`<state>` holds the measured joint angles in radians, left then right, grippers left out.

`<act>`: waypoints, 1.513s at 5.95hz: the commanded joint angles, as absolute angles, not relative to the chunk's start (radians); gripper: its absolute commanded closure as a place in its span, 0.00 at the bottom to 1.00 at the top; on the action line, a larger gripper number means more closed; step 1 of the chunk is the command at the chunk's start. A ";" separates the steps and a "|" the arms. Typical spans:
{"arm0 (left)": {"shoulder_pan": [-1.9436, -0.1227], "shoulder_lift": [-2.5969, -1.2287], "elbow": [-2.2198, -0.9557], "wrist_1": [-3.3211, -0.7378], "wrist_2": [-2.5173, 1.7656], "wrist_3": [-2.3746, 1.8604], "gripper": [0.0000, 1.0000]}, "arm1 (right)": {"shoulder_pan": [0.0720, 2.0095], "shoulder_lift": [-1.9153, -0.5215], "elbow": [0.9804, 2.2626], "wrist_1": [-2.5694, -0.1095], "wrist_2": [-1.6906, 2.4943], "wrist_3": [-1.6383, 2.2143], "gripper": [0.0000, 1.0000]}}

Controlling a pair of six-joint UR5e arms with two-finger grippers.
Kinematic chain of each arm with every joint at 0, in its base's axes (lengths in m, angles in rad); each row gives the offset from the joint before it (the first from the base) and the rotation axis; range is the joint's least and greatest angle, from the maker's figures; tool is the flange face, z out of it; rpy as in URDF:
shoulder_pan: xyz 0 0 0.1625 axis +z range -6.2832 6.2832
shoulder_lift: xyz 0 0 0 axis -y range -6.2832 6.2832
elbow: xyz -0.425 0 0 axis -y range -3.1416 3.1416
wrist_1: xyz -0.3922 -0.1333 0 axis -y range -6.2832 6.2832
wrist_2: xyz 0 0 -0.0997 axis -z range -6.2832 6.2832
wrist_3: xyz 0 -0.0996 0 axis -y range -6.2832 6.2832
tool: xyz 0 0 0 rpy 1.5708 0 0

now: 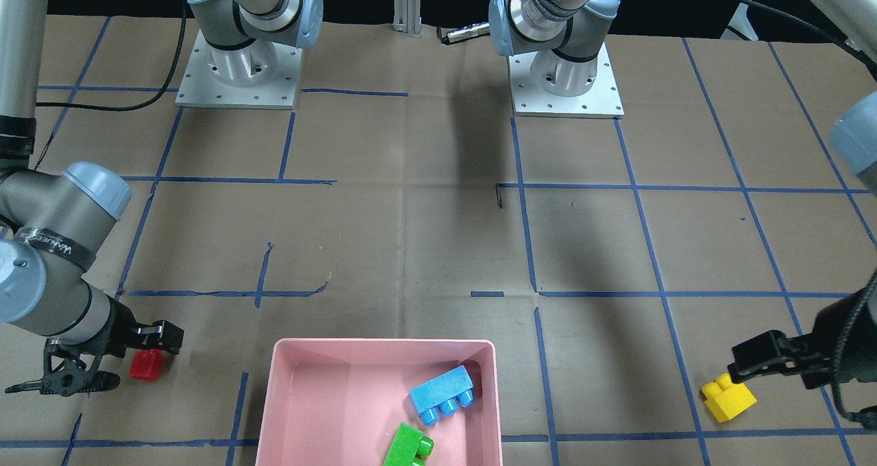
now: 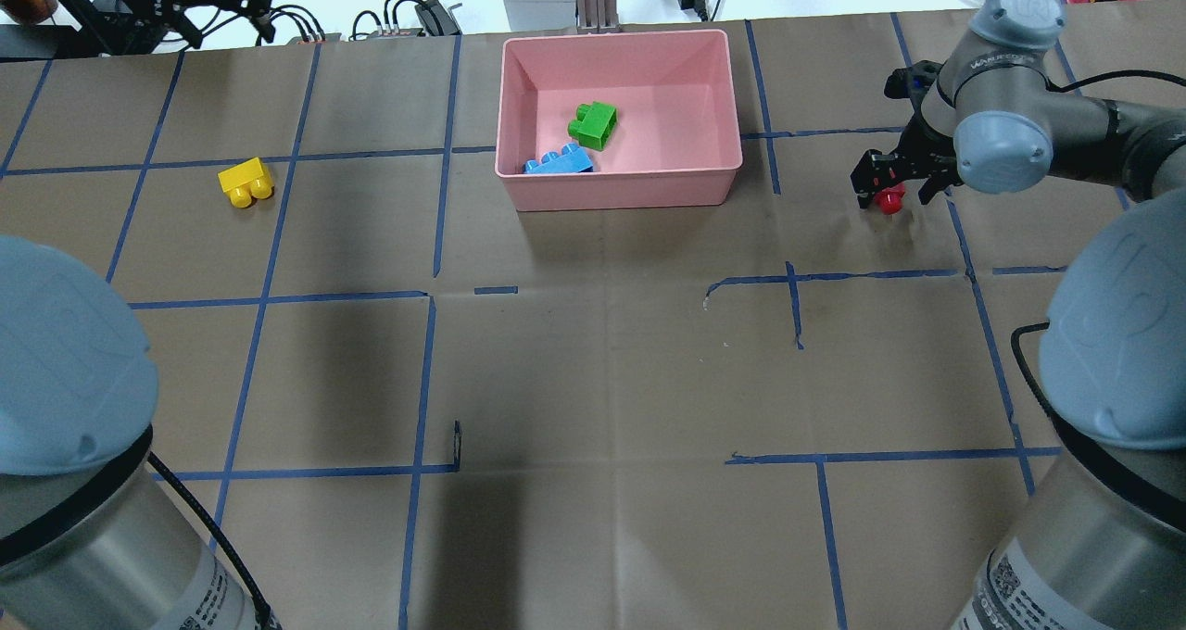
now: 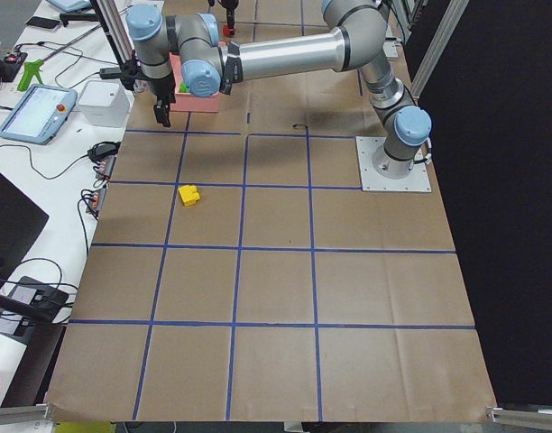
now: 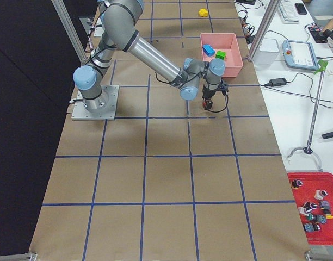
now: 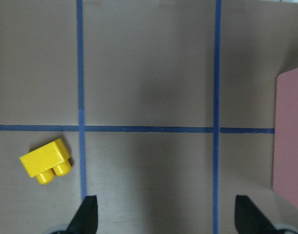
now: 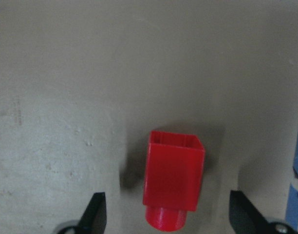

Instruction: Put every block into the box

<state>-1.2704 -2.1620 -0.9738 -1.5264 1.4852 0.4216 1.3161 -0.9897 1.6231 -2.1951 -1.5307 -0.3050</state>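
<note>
In the right wrist view, the right gripper [image 6: 168, 217] is spread wide with a finger on either side of the red block [image 6: 173, 178], touching neither side of it. The block lies on its side on the worktop [image 6: 66, 97]. If the fingers close too high or off the flat faces, we think it could twist or squirt out.

In the left wrist view, the left gripper [image 5: 167, 214] is also wide and empty. The yellow block [image 5: 46, 163] lies outside its span, with its studs pointing sideways. If the gripper came straight down here, we judge it would miss the block or nudge it away. The box [image 5: 290, 141] shows at the edge of the view.

In the overhead view, the green block [image 2: 593, 123] and the light-blue block [image 2: 559, 162] already lie in the box, bunched toward one wall. A block dropped onto them could bounce over the thin rim. We also think the two arms might clash if they reach the box together.

The worktop is covered in creased brown paper marked with a grid of blue tape lines [image 2: 278, 297]. Cables [image 2: 408, 14] run along its far edge.

The exterior left view shows a teach pendant [image 3: 37, 115] on a side bench. The exterior right view shows a red tray [image 4: 324, 187] of small parts and a dark curtain behind the robot.
</note>
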 commanded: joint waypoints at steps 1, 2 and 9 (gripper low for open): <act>-1.195 -2.161 -0.982 -1.535 1.494 0.849 0.01 | 1.316 -0.988 1.611 -2.209 -1.532 -0.305 0.34; -1.184 -2.169 -0.985 -1.534 1.538 1.116 0.01 | 1.316 -0.986 1.620 -2.261 -1.532 -0.307 0.39; -1.154 -2.249 -1.342 -1.102 1.528 1.450 0.01 | 1.331 -1.032 1.595 -2.199 -1.589 -0.272 0.94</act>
<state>-1.1536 -2.2295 -1.3025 -1.1717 1.5282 1.4646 1.3252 -0.9916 1.6018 -2.2481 -1.5787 -0.2742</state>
